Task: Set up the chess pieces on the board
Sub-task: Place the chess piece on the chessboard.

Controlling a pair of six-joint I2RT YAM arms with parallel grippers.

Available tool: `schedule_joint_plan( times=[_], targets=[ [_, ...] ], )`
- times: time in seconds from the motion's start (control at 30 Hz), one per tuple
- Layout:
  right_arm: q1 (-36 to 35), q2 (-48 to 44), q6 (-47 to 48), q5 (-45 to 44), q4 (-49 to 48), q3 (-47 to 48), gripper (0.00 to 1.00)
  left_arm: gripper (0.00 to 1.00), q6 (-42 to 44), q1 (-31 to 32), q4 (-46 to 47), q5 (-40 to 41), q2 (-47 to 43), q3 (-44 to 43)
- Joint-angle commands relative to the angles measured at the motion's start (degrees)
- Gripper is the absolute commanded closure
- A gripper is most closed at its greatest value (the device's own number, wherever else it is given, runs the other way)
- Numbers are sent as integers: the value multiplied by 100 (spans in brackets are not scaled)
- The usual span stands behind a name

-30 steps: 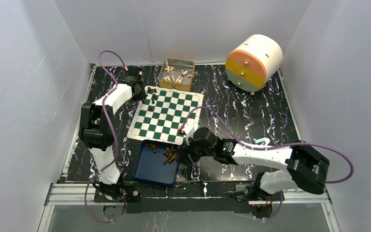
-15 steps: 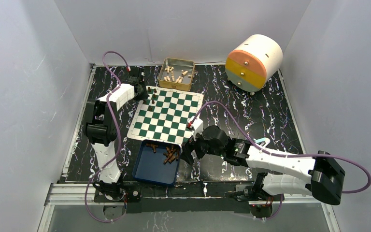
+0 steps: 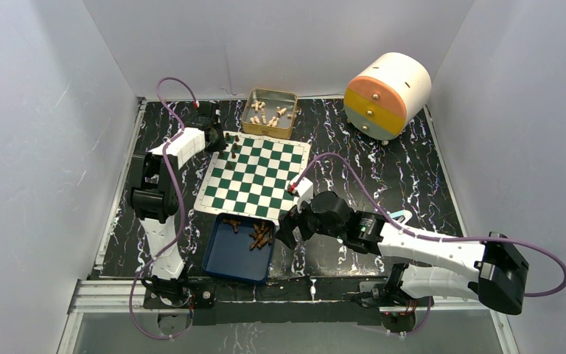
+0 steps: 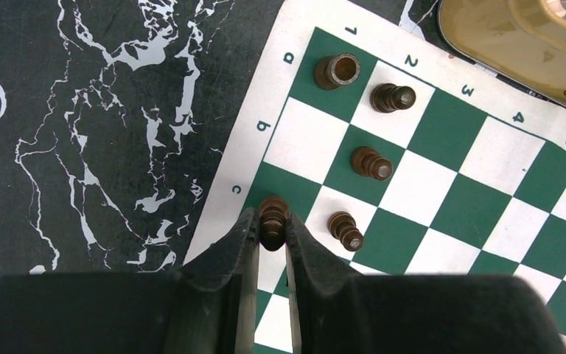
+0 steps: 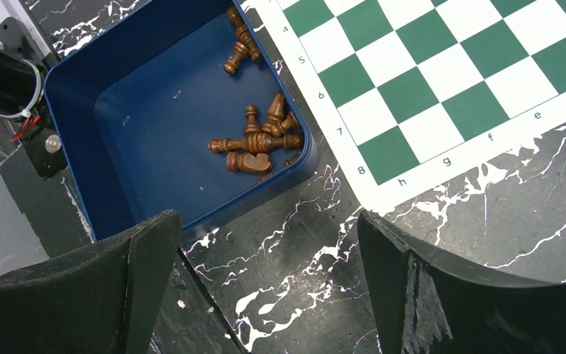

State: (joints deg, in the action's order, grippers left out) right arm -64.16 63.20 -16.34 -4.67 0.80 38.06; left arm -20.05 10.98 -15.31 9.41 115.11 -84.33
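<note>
The left fingers (image 4: 256, 232) pinch a dark piece (image 4: 273, 214) upright at the board's (image 4: 269, 96) c1 square. They should part only slightly, then lift straight up so it doesn't tip. The right fingers (image 3: 286, 228) hang wide open and empty over the counter (image 5: 287, 287), beside the tray (image 5: 74, 88) of pieces (image 5: 254, 140).

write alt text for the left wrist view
The left arm's fingers are shut on a dark-brown chess piece at the edge of the green-and-white board, beside the letter c. Four more brown pieces stand on nearby squares, and a gold tin shows at top right.
</note>
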Motion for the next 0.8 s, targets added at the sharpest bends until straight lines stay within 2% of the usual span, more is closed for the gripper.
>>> schedule_joint_plan(
  times=[0.0, 0.4, 0.77],
  targets=[
    [-26, -267, 15, -197, -113, 135, 1, 91, 88, -17, 91, -86, 58, -164],
    [-22, -387, -5, -256, -194, 70, 1, 86, 137, -8, 116, -138, 179, -154],
    [-24, -270, -222, -416, -195, 119, 1, 66, 121, 0, -1, -183, 3, -219]
  ],
)
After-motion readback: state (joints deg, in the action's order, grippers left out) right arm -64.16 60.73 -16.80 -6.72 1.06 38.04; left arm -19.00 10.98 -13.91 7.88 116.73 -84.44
